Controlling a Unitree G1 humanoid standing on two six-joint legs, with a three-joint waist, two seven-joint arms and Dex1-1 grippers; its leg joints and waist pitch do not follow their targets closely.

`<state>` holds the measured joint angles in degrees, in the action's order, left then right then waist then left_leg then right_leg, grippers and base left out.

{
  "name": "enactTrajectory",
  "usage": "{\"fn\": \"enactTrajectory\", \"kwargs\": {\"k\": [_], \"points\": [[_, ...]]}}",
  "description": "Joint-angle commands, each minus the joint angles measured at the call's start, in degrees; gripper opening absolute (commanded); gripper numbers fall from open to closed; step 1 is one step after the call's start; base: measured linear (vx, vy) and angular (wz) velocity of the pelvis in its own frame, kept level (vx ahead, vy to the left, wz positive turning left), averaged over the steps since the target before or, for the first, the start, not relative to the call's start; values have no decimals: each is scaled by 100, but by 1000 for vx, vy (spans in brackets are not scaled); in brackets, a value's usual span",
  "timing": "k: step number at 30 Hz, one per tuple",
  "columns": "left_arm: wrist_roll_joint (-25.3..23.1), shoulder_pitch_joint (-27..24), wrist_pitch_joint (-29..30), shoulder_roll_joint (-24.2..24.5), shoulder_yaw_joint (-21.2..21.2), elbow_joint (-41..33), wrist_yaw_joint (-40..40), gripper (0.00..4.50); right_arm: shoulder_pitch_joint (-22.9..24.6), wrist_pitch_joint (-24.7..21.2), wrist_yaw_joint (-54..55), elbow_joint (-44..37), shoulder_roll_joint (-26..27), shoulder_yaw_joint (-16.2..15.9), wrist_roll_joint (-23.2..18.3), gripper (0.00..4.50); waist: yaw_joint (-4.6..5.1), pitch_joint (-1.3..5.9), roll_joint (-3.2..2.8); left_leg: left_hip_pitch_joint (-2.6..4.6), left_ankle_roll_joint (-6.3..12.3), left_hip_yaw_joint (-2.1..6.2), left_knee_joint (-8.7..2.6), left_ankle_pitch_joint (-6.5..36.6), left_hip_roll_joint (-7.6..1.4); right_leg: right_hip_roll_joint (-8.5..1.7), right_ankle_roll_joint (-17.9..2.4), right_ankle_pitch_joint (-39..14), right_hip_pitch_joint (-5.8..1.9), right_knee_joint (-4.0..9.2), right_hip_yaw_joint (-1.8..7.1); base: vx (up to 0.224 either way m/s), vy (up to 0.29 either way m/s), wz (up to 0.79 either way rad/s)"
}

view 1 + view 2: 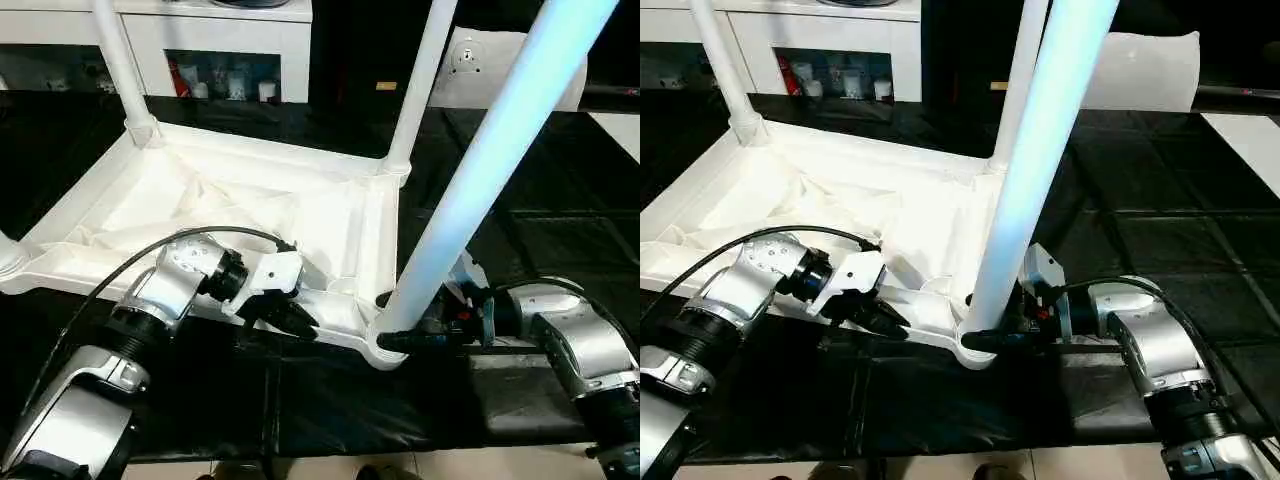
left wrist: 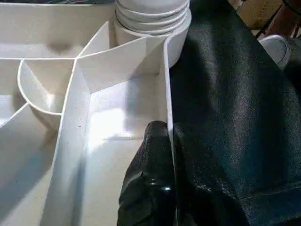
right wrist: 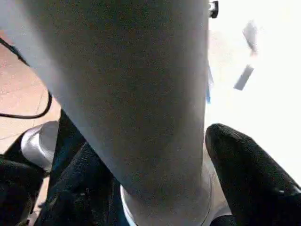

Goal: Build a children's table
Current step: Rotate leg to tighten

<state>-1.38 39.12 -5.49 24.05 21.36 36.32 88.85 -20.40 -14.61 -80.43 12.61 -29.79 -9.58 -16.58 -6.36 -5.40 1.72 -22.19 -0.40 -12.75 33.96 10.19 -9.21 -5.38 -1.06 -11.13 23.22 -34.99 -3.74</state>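
The white tabletop [image 1: 210, 205] lies upside down on a black cloth, ribbed underside up. Two white legs stand in its far sockets [image 1: 120, 60] [image 1: 425, 70]. A third leg [image 1: 480, 170] rises tilted from the near right corner socket [image 1: 385, 345]. My left gripper [image 1: 288, 315] is shut on the tabletop's front rim; in the left wrist view one black finger [image 2: 150, 183] presses the inner face of the rim wall [image 2: 168, 94]. My right gripper [image 1: 402, 340] is shut around the near leg's base, with black fingers [image 3: 254, 188] on either side of the tube [image 3: 141, 94].
The black cloth [image 1: 330, 400] covers a work table under the tabletop and ends near tiles [image 1: 480, 462] at the picture's bottom. White glass-door cabinets [image 1: 220, 40] stand behind. A flat white sheet with a small mark [image 1: 495, 65] leans at the back right.
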Motion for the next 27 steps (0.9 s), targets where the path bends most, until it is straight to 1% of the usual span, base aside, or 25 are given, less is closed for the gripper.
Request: {"fn": "enactTrajectory", "kwargs": {"k": [1, 2, 3, 4, 6, 7, 8, 10, 11, 12, 14, 15, 17, 18, 19, 20, 21, 22, 23, 24, 25, 26, 27], "points": [[-88, 94, -153, -44, 280, 14, 332, 0, -101, 66, -76, 74, -81, -31, -32, 275, 27, 390, 49, 183, 161, 236, -440, 1223, -502, -484, -1336, -1253, -208, 420, 333, 0, 0, 0], [-90, 109, -177, -46, 289, 51, 339, 0, -110, 72, -112, 90, -74, -46, -35, 260, 23, 394, 50, 183, 176, 238, -439, 1189, -505, -484, -1342, -1224, -213, 413, 331, 0, 0, 0], [-92, 118, -190, -46, 295, 70, 343, 0, -116, 74, -134, 97, -72, -57, -39, 260, 16, 397, 50, 181, 210, 232, -427, 1140, -501, -483, -1357, -1172, -214, 409, 329, 0, 0, 0], [-94, 126, -205, -45, 298, 90, 346, 0, -119, 72, -148, 99, -69, -68, -44, 248, 10, 400, 39, 181, 233, 231, -423, 1093, -503, -481, -1385, -1112, -213, 401, 325, 0, 0, 0], [-111, 149, -232, -42, 298, 141, 349, 0, -130, 65, -164, 104, -61, -90, -55, 233, 9, 402, 40, 180, 250, 231, -420, 1057, -506, -475, -1416, -1043, -214, 389, 319, 0, 0, 0], [-124, 163, -253, -39, 297, 176, 349, 0, -135, 58, -176, 108, -57, -102, -62, 233, 14, 397, 41, 177, 251, 228, -419, 1076, -500, -469, -1419, -1062, -211, 393, 317, 0, 0, 0], [-133, 171, -264, -35, 298, 195, 348, 0, -133, 51, -188, 102, -55, -110, -70, 222, 13, 394, 34, 178, 243, 232, -423, 1099, -500, -472, -1416, -1102, -214, 398, 316, 0, 0, 0], [-143, 190, -299, -36, 296, 251, 350, 0, -132, 43, -220, 107, -46, -114, -75, 219, 15, 393, 36, 185, 200, 240, -433, 1174, -511, -479, -1409, -1217, -216, 405, 313, 0, 0, 0], [-159, 206, -295, -35, 294, 295, 315, 0, -117, 22, -246, 94, -43, -119, -78, 216, 16, 383, 20, 181, 189, 243, -437, 1197, -510, -477, -1399, -1246, -212, 409, 314, 0, 0, 0], [-165, 208, -289, -34, 295, 303, 299, 0, -106, 16, -250, 82, -42, -121, -81, 213, 23, 380, 42, 188, 168, 241, -443, 1250, -509, -471, -1379, -1307, -212, 417, 315, 0, 0, 0], [-150, 195, -211, -41, 263, 303, 229, 0, -73, -60, -209, 29, -15, -115, -112, 211, 23, 376, 26, 194, 136, 247, -451, 1299, -515, -479, -1362, -1397, -209, 424, 318, 0, 0, 0], [-125, 179, -130, -59, 215, 296, 134, 0, -39, -159, -119, -30, 31, -99, -144, 211, 23, 379, 32, 195, 128, 246, -450, 1294, -515, -481, -1360, -1390, -212, 423, 320, 0, 0, 0], [-118, 172, -101, -67, 197, 292, 96, 0, -25, -198, -77, -53, 51, -91, -155, 211, 27, 368, 25, 196, 118, 248, -459, 1303, -516, -472, -1349, -1399, -207, 428, 322, 0, 0, 0], [-105, 164, -57, -84, 167, 292, 26, 0, -1, -262, 2, -91, 88, -79, -176, 210, 29, 367, 26, 200, 100, 250, -461, 1359, -515, -478, -1334, -1481, -204, 437, 322, 0, 0, 0], [-164, 138, 68, -136, 124, 271, -276, 0, 58, -327, 404, -141, 264, -30, -126, 210, 28, 363, 23, 203, 87, 250, -464, 1379, -517, -478, -1325, -1517, -199, 443, 324, 0, 0, 0], [-203, 105, 229, -199, 83, 226, -549, 0, 115, -380, 775, -196, 443, 18, -90, 210, 34, 352, -1, 205, 31, 256, -476, 1459, -517, -480, -1306, -1573, -184, 459, 331, 0, 0, 0], [-210, 66, 395, -277, 35, 164, -787, 0, 164, -438, 1103, -239, 610, 56, -55, 210, 51, 340, 2, 199, -35, 278, -491, 1571, -510, -491, -1271, -1744, -180, 472, 330, 0, 0, 0], [-210, 66, 395, -277, 35, 164, -787, 0, 164, -438, 1103, -239, 610, 56, -55, 210, 77, 334, 14, 194, -97, 297, -502, 1688, -501, -506, -1199, -2004, -184, 500, 327, 0, 0, 0], [-206, 42, 496, -329, 2, 128, -928, 0, 194, -477, 1300, -267, 712, 78, -35, 209, 91, 328, 14, 201, -126, 305, -506, 1747, -500, -513, -1144, -2157, -178, 519, 331, 0, 0, 0], [-140, -10, 732, -474, -69, 14, -1139, 0, 245, -564, 1632, -327, 905, 86, 18, 209, 112, 318, 11, 215, -162, 319, -511, 1840, -502, -519, -1065, -2387, -164, 551, 332, 0, 0, 0], [-102, -54, 941, -635, -128, -85, -1384, 0, 291, -705, 1958, -401, 1109, 83, 58, 209, 150, 304, -8, 217, -220, 328, -537, 1914, -515, -502, -1053, -2406, -154, 551, 336, 0, 0, 0], [-102, -54, 941, -635, -128, -85, -1384, 0, 291, -705, 1958, -401, 1109, 83, 58, 209, 173, 292, -8, 220, -253, 335, -549, 1996, -523, -496, -1038, -2446, -142, 555, 338, 0, 0, 0], [-81, -118, 1374, -1053, -254, -242, -2031, 0, 361, -1039, 2761, -550, 1629, 90, 160, 208, 207, 282, -19, 229, -319, 352, -560, 2158, -511, -492, -1000, -2616, -133, 565, 334, 0, 0, 0]]}}
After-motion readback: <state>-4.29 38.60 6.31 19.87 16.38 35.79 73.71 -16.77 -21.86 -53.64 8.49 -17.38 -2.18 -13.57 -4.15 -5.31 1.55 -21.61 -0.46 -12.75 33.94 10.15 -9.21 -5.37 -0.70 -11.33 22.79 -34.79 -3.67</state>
